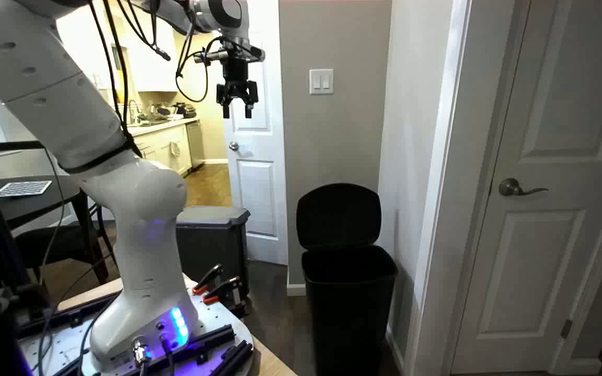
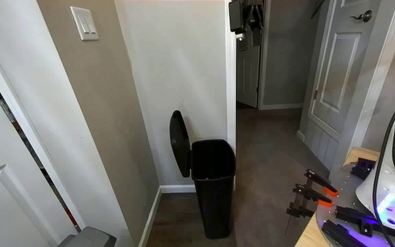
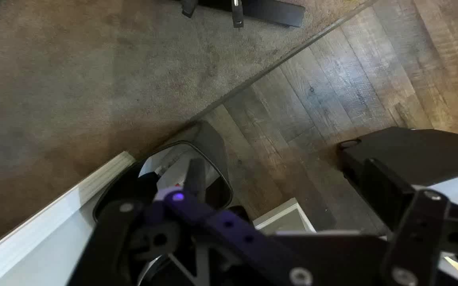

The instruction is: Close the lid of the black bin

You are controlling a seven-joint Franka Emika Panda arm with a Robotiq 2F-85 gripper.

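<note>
1. Matte black plastic bin (image 1: 350,324), tall and slightly tapered: it stands on the dark floor (image 1: 275,308), low and just right of centre in an exterior view, its mouth facing up.
2. Flat, round-cornered black plastic lid (image 1: 338,215): raised in both exterior views, near upright along one edge of the bin's mouth.
3. Black two-fingered gripper (image 1: 237,112): it hangs from the white robot arm (image 1: 147,209), upper left of centre, higher than the lid and well apart from it; its jaws are released, standing parted.
4. Pale shapes (image 3: 173,172) inside the bin, lower left of centre in the wrist view: too blurred to name.
5. Dark, grey-topped box-like container (image 1: 212,243): left of centre, partly behind the arm.
</note>
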